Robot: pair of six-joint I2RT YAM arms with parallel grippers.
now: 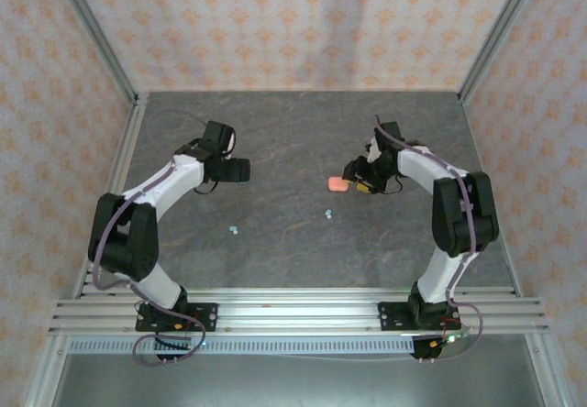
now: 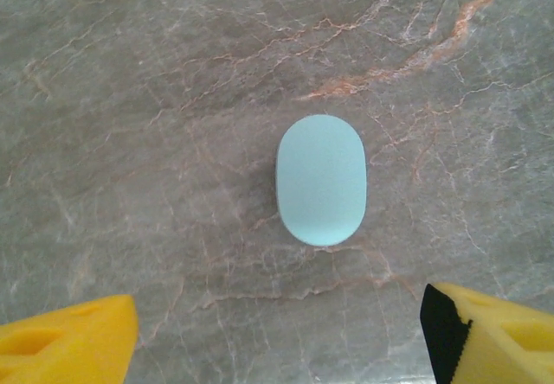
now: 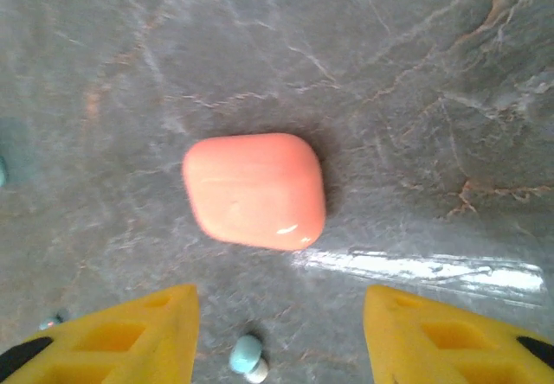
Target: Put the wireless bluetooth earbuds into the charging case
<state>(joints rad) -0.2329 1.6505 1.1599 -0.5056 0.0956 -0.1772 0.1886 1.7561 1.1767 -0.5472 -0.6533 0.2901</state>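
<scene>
A shut salmon-red charging case (image 3: 255, 190) lies on the marble table, just ahead of my right gripper (image 3: 281, 341), which is open and holds nothing. A light blue earbud (image 3: 248, 355) lies on the table between its yellow fingers (image 3: 121, 336). From above, the salmon case (image 1: 337, 184) sits just left of the right gripper (image 1: 358, 172). Two light blue earbuds (image 1: 328, 214) (image 1: 235, 229) lie nearer the arm bases. A shut light blue charging case (image 2: 321, 179) lies ahead of my open, empty left gripper (image 2: 277, 349), which hangs over the table's left half (image 1: 236, 170).
The grey marble table (image 1: 293, 132) is fenced by metal posts and patterned walls on three sides. An aluminium rail (image 1: 293, 308) carrying both arm bases runs along the near edge. A bright glare streak (image 3: 415, 267) lies on the table by the salmon case.
</scene>
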